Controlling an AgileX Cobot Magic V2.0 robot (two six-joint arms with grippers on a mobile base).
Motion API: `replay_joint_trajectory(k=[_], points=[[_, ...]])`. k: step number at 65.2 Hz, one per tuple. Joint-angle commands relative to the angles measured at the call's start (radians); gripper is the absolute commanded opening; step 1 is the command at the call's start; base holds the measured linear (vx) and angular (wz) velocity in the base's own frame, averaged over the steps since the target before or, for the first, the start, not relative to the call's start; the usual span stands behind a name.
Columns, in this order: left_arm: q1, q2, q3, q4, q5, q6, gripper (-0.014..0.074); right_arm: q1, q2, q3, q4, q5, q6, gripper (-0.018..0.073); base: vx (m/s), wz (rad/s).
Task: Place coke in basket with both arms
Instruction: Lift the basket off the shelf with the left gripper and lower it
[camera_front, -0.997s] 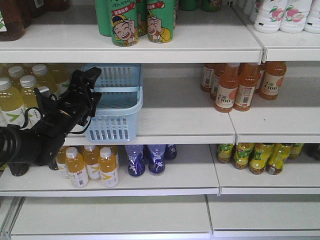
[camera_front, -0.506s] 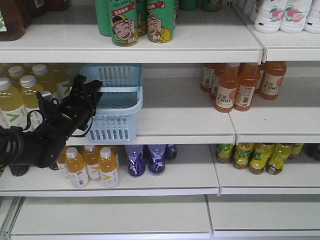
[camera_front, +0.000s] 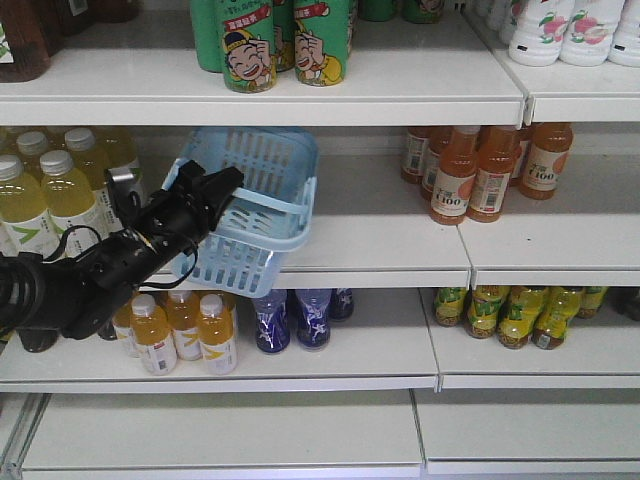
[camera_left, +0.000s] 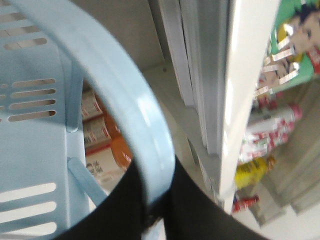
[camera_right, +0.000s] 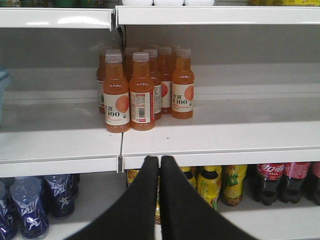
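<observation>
Two fingers of the left gripper (camera_front: 222, 183) clamp the handle of the basket (camera_front: 262, 205). It sits tilted on the middle shelf (camera_front: 370, 235), its top edge close under the upper shelf (camera_front: 400, 108) and its lower front overlapping the front lip. A broad stretch of white shelf separates it from the orange bottles (camera_front: 470, 175). It is pale blue plastic with a smooth rounded rim and slotted walls. The right gripper (camera_right: 160, 162) has its black, tapered fingers pressed together on nothing. The coke bottles (camera_right: 272, 182), dark with red labels, stand on the lower shelf (camera_right: 280, 210), well apart from the basket.
</observation>
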Motion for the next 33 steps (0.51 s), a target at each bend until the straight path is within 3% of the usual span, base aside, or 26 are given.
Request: replay_joint_trajectory(k=[1, 11, 18, 33], points=[[-0.002, -0.052, -0.02, 0.158, -0.158, -0.045, -0.0008, 0.0, -0.018, 0.011, -0.014, -0.07, -0.005, -0.0005, 0.0, 0.0], [-0.002, -0.052, -0.02, 0.394, -0.246, -0.248, -0.0008, 0.0, -0.018, 0.011, -0.014, -0.07, -0.005, -0.0005, 0.0, 0.0], [-0.003, -0.052, -0.02, 0.553, -0.301, -0.324, -0.0008, 0.0, -0.018, 0.011, -0.014, -0.07, -0.005, -0.0005, 0.0, 0.0], [-0.024, -0.09, -0.014, 0.917, -0.301, -0.492, -0.0008, 0.0, -0.018, 0.011, -0.014, -0.07, -0.005, -0.0005, 0.0, 0.0]])
